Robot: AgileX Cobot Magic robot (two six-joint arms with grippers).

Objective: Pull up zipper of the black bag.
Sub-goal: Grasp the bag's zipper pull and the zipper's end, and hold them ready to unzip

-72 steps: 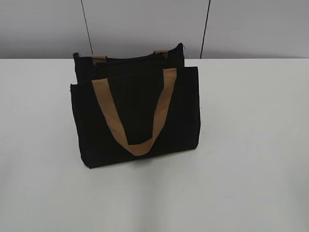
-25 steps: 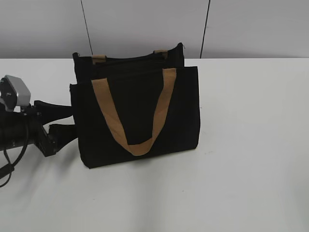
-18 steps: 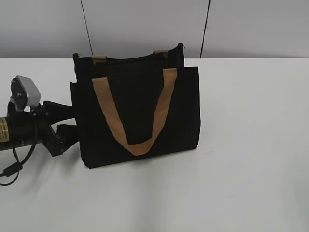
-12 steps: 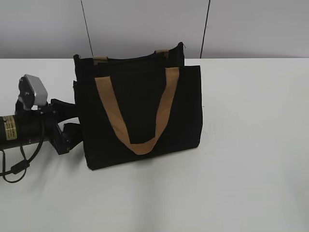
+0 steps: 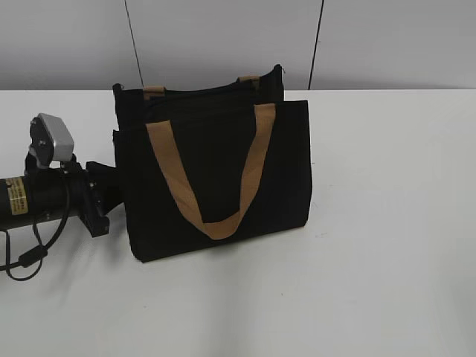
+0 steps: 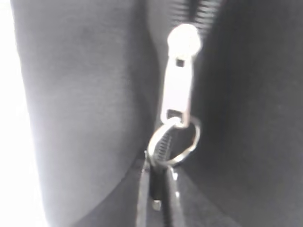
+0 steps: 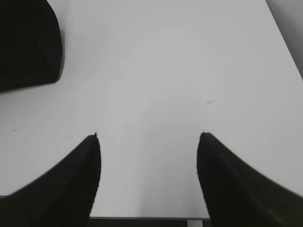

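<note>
The black bag [image 5: 216,171] stands upright on the white table, with a tan handle [image 5: 216,223] hanging down its front. My left gripper [image 5: 111,190] is against the bag's left side. In the left wrist view the zipper [image 6: 201,14] runs up the black fabric. Its silvery pull tab [image 6: 177,90] hangs from the slider with a metal ring [image 6: 189,142] at its end. The left jaws [image 6: 158,175] are closing on the lower edge of that ring. My right gripper [image 7: 149,137] is open and empty over bare table. A corner of the bag [image 7: 28,42] shows at its upper left.
The white table [image 5: 387,223] extends to the right and front of the bag. A grey panelled wall [image 5: 223,37] stands behind it. The left arm's cable [image 5: 22,260] lies on the table at the left edge.
My left arm came in from the left to the bag's left side. Its jaws were open half a second ago and are now closing at the bag. The bag shifted slightly.
</note>
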